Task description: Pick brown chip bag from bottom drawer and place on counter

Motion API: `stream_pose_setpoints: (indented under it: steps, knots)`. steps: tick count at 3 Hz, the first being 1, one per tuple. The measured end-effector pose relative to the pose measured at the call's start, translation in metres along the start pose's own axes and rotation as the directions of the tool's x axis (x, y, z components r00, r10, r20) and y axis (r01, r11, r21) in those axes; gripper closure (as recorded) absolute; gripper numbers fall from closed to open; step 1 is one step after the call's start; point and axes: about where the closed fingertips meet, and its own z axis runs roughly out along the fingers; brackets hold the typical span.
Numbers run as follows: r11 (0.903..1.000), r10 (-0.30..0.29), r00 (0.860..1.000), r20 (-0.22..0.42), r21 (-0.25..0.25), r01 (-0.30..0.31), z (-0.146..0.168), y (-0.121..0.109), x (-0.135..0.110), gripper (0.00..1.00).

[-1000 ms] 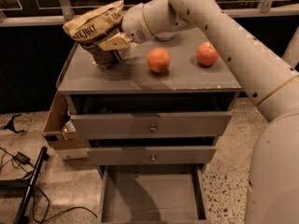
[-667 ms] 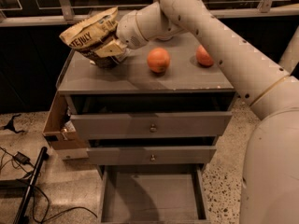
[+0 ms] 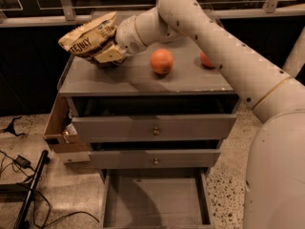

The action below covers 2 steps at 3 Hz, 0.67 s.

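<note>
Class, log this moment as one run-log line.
stage: bag held, not yet released | hand: over counter, left rear, opening around brown chip bag | bottom drawer: open | orange: mid-counter

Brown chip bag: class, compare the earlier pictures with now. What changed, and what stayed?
The gripper, now opening around the brown chip bag, carried it slightly left above the counter. The arm now hides most of the apple. The orange is unmoved, and the bottom drawer is open as before.
</note>
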Motion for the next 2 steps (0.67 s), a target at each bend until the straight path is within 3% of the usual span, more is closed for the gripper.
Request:
stream_pose_setpoints:
  steps: [1, 2]
  knots:
    - [1.0000, 0.000, 1.000, 0.000, 0.000, 0.000, 0.0000, 0.0000, 0.0000, 0.36]
    - [0.9985, -0.054, 0.997, -0.054, 0.000, 0.054, 0.0009, -0.0060, 0.0077, 0.11]
